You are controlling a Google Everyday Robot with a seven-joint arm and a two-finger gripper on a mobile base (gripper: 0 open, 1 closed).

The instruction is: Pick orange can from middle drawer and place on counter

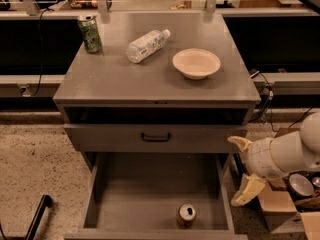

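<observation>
Here the tool [233, 171] hangs spread wide, empty, just beside the middle drawer [150, 194].

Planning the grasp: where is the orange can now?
Camera view: the orange-brown can stands front right in the open grey metal drawer; the end effector hangs open beyond its right wall.

The can [186, 215] stood in the open drawer [150, 194]; the gripper [243, 168], fingers apart, hovered just outside its wall.
</observation>
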